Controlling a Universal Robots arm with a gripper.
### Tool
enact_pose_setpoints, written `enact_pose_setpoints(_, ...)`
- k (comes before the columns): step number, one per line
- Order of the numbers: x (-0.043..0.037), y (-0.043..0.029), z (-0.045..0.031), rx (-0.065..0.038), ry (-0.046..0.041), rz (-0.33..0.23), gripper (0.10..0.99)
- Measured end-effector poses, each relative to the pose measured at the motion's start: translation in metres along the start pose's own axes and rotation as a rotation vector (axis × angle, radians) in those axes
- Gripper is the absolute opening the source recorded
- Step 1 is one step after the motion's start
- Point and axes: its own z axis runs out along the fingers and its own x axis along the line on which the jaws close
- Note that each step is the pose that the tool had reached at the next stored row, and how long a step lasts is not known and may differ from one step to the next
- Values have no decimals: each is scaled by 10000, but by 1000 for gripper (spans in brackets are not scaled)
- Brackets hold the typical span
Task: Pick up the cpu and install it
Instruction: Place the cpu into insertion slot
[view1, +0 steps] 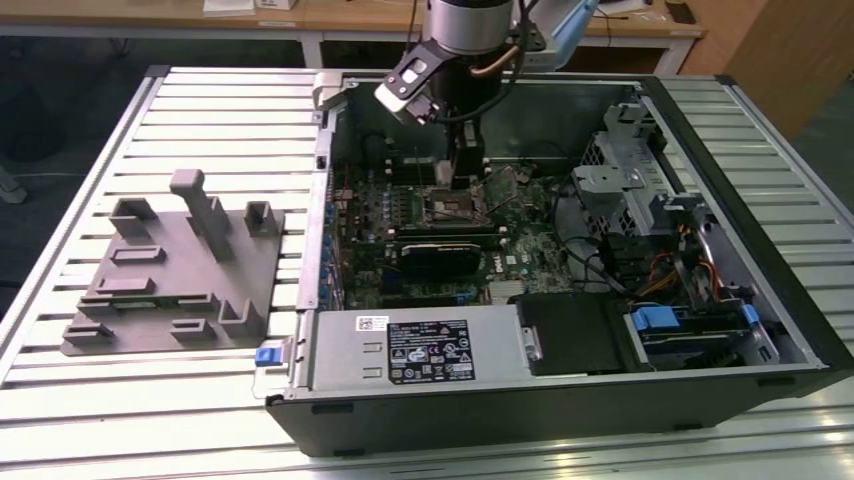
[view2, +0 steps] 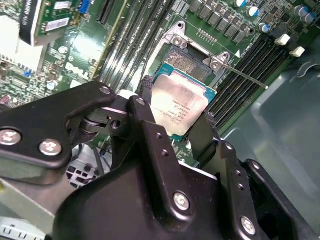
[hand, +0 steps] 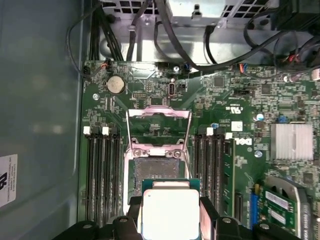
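Observation:
The cpu (view2: 180, 100) (hand: 169, 210), a small square chip with a pale silver face, is held flat between the black fingers (view2: 202, 137) of my gripper (view2: 176, 111) (hand: 170, 222). It hangs just above and slightly off the open socket (view2: 189, 61) (hand: 156, 172) on the green motherboard. The socket's metal load plate (hand: 159, 127) is swung up. In the exterior view my gripper (view1: 463, 172) reaches down into the open computer case (view1: 747, 330), over the socket (view1: 449, 206).
Memory slots (hand: 102, 175) flank the socket on both sides. A black expansion card (view1: 441, 256) lies close beside the socket, with cables and drive bays (view1: 641, 190) at the exterior view's right. A grey tray with upright blocks (view1: 174, 270) sits outside the case.

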Motion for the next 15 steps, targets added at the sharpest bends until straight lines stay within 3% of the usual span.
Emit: enact_pose_setpoints(15, 58, 0, 217, 0, -1, 1, 541)
